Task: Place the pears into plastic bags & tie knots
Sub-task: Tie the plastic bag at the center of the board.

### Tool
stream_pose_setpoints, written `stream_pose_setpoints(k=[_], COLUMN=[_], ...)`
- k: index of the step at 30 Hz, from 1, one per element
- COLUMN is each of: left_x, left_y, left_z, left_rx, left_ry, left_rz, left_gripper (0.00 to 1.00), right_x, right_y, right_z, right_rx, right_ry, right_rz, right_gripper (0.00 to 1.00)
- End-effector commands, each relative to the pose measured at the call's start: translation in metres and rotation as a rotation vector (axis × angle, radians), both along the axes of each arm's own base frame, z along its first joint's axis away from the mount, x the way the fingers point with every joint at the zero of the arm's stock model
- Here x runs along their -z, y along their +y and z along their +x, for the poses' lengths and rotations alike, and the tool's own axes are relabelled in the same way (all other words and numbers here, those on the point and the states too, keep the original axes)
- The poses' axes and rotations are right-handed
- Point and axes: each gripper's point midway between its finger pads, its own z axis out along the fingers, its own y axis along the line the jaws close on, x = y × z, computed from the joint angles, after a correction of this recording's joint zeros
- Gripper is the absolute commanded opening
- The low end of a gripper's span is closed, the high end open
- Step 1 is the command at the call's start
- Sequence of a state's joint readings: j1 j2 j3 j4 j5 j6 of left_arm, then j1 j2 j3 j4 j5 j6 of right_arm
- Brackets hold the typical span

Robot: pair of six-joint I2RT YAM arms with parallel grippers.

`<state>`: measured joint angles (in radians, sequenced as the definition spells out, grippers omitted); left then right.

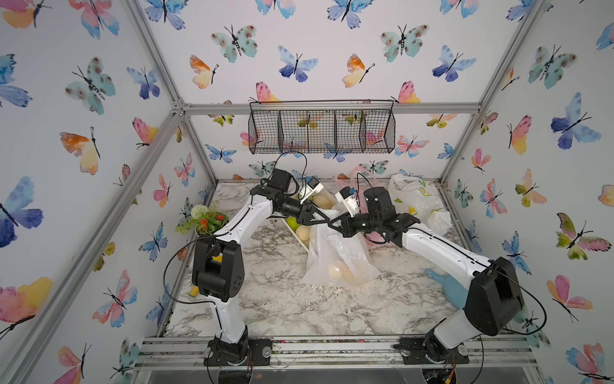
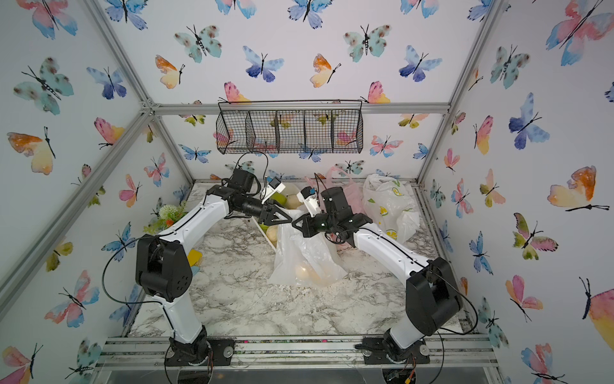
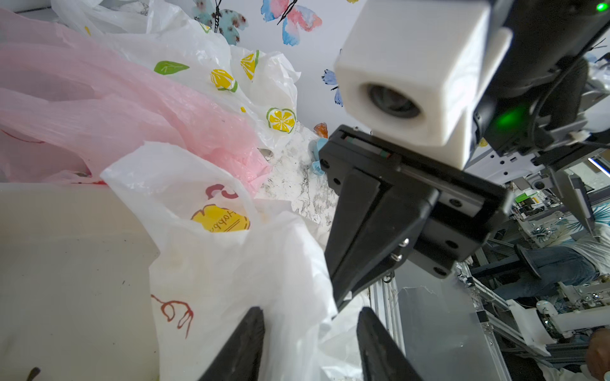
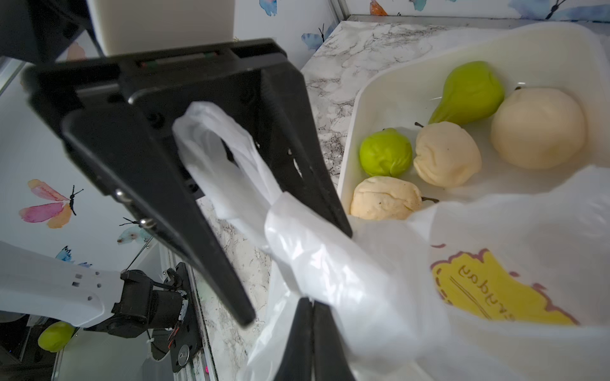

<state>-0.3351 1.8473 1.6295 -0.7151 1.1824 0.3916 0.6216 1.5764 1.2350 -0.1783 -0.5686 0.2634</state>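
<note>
A white plastic bag with red doodles (image 1: 335, 262) stands mid-table with pale pears (image 1: 339, 271) inside, its top pulled up to both grippers. My right gripper (image 4: 312, 303) is shut on that bag's upper plastic. Facing it tip to tip, my left gripper (image 3: 310, 316) is open, and a handle loop (image 4: 211, 132) of the bag passes between its fingers. Several green and cream pears (image 4: 445, 153) lie in the white tray (image 4: 356, 109) just behind the bag. The pink bag (image 1: 362, 186) and the lemon-print bag (image 1: 418, 199) sit at the back right. No knots show.
A flower pot (image 1: 206, 219) stands at the table's left edge, with a yellow object (image 1: 193, 292) nearer the front. A blue object (image 1: 448, 286) lies by the right arm. A wire basket (image 1: 320, 131) hangs on the back wall.
</note>
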Motion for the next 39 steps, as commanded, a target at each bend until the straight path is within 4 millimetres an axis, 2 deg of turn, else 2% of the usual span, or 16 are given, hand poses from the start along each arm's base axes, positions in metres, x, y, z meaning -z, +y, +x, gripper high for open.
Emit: stream_pose_setpoints(k=[1, 4, 8, 17, 20, 23, 24, 27, 29, 31, 33, 35, 37, 39], left_x=[-0.008, -0.008, -0.001, 0.020, 0.028, 0.030, 0.030, 0.026, 0.023, 0.018, 0.011, 0.007, 0.003, 0.004], left_y=[-0.003, -0.009, -0.012, -0.015, -0.014, -0.014, -0.014, -0.013, -0.011, -0.010, -0.011, -0.015, -0.018, -0.019], left_z=[0.001, 0.004, 0.011, -0.002, 0.000, 0.001, 0.001, 0.000, -0.001, -0.003, -0.006, -0.008, -0.009, -0.005], left_rx=[0.024, 0.024, 0.008, 0.019, 0.011, 0.014, 0.017, 0.025, 0.026, 0.025, 0.026, 0.023, 0.020, 0.000], left_ry=[-0.003, -0.008, 0.006, 0.017, 0.025, 0.025, 0.021, -0.021, -0.055, -0.089, -0.122, -0.144, -0.146, -0.136], left_rz=[-0.030, -0.025, -0.006, 0.060, 0.081, 0.085, 0.085, 0.089, 0.094, 0.093, 0.086, 0.089, 0.094, 0.109], left_gripper=[0.53, 0.52, 0.46, 0.49, 0.40, 0.20, 0.15, 0.04, 0.02, 0.01, 0.01, 0.00, 0.00, 0.00], right_x=[0.008, 0.011, 0.012, 0.012, 0.009, 0.008, 0.007, -0.002, -0.017, -0.040, -0.054, -0.052, -0.038, -0.029], right_y=[0.006, 0.008, 0.006, 0.007, 0.008, 0.008, 0.008, 0.006, -0.001, -0.016, -0.028, -0.039, -0.052, -0.061], right_z=[-0.001, -0.007, -0.010, -0.011, -0.012, -0.014, -0.015, -0.023, -0.023, -0.016, -0.009, 0.003, 0.015, 0.022], right_rx=[-0.034, -0.064, -0.070, -0.073, -0.085, -0.089, -0.093, -0.129, -0.139, -0.111, -0.073, -0.018, 0.030, 0.072], right_ry=[0.005, 0.031, 0.035, 0.040, 0.037, 0.042, 0.044, 0.058, 0.061, 0.025, -0.029, -0.065, -0.065, -0.074], right_rz=[-0.006, -0.003, -0.004, 0.006, 0.016, 0.016, 0.015, 0.017, 0.033, 0.050, 0.017, -0.093, -0.222, -0.294], right_gripper=[0.03, 0.03, 0.02, 0.02, 0.03, 0.06, 0.09, 0.26, 0.34, 0.39, 0.44, 0.46, 0.49, 0.57])
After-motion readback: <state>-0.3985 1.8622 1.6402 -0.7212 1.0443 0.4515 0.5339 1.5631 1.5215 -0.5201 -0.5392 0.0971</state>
